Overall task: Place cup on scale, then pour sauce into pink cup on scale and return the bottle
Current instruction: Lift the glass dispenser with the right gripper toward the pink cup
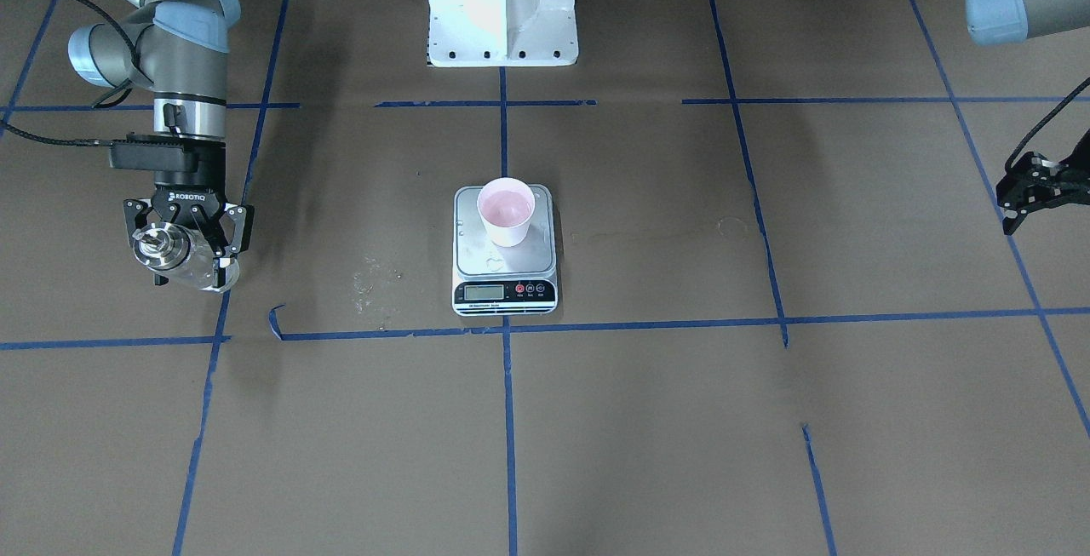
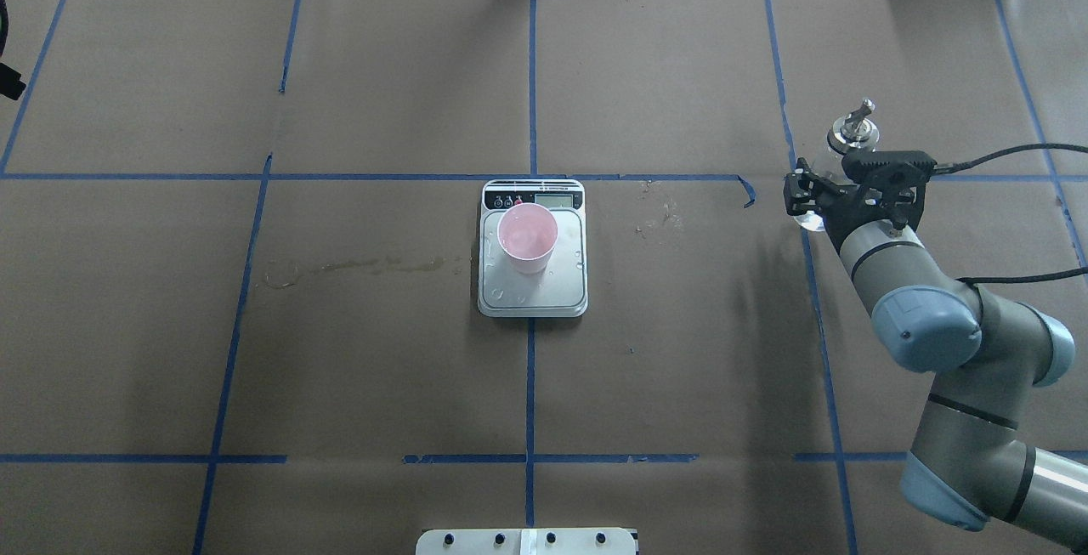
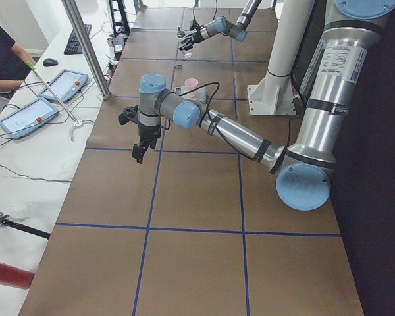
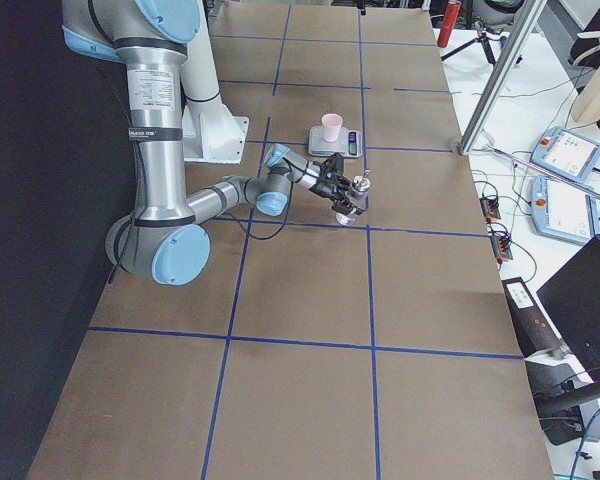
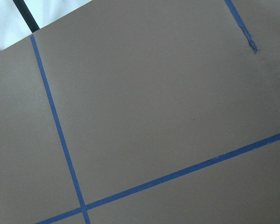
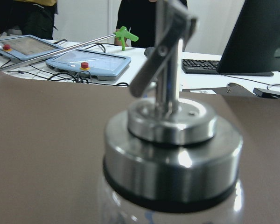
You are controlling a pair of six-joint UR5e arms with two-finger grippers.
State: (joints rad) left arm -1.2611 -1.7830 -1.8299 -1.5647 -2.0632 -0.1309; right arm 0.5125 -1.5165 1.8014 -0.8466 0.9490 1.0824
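The cup (image 1: 506,211), white outside and pink inside, stands upright on the rear half of the scale (image 1: 502,290); both also show in the overhead view, the cup (image 2: 527,236) on the scale (image 2: 563,285). My right gripper (image 1: 192,260) is shut on the glass bottle (image 1: 163,246), upright, low over the table, far to the scale's side. The bottle's metal cap and spout fill the right wrist view (image 6: 170,154). Clear sauce (image 1: 209,272) shows in the glass. My left gripper (image 1: 1013,198) hangs empty and open at the table's other end.
The white robot pedestal (image 1: 502,11) stands behind the scale. Wet marks lie on the brown paper (image 1: 375,279) beside the scale, and a long stain (image 2: 357,266) on its other side. Drops sit on the scale platform. Blue tape lines grid the table.
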